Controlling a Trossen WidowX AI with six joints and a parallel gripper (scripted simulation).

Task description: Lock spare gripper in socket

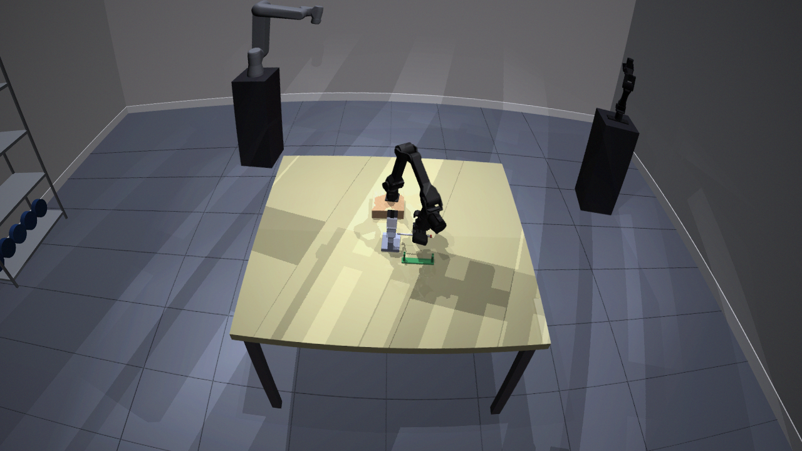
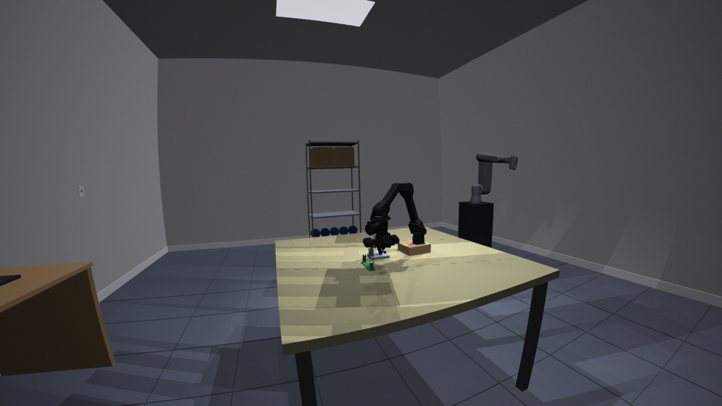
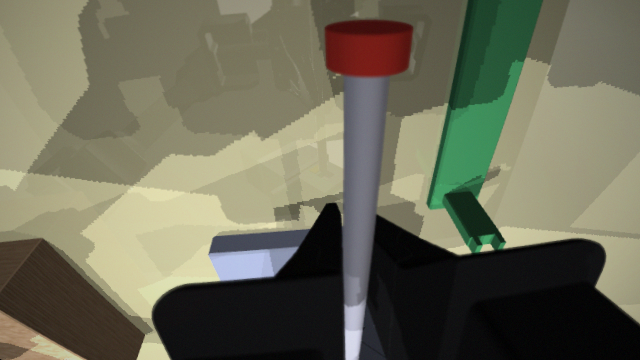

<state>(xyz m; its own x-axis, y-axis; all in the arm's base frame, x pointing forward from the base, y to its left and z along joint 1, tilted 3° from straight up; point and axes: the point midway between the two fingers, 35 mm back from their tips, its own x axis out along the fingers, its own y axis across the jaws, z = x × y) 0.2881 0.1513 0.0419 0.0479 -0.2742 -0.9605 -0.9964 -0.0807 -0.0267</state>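
Observation:
My gripper [image 1: 419,237] [image 3: 339,212] is shut on the lock pin [image 1: 406,234] [image 3: 366,130], a grey rod with a red head. The pin lies roughly level above the table. Its head points away from the mount, and its far end is beside the mount's upright. I cannot tell whether the tip touches or enters the socket. The mount's pale blue base [image 1: 386,247] [image 2: 379,256] [image 3: 240,263] stands on the table. A dark piece [image 1: 391,213] sits atop the upright; it may be the spare gripper, but its seating and the socket hole are too small to tell.
A green cradle [image 1: 418,260] [image 2: 368,265] [image 3: 462,145] with upright forked ends lies on the table beside the mount. The arm's base stands on a wooden block [image 1: 388,213] [image 2: 415,248] [image 3: 75,295] behind the mount.

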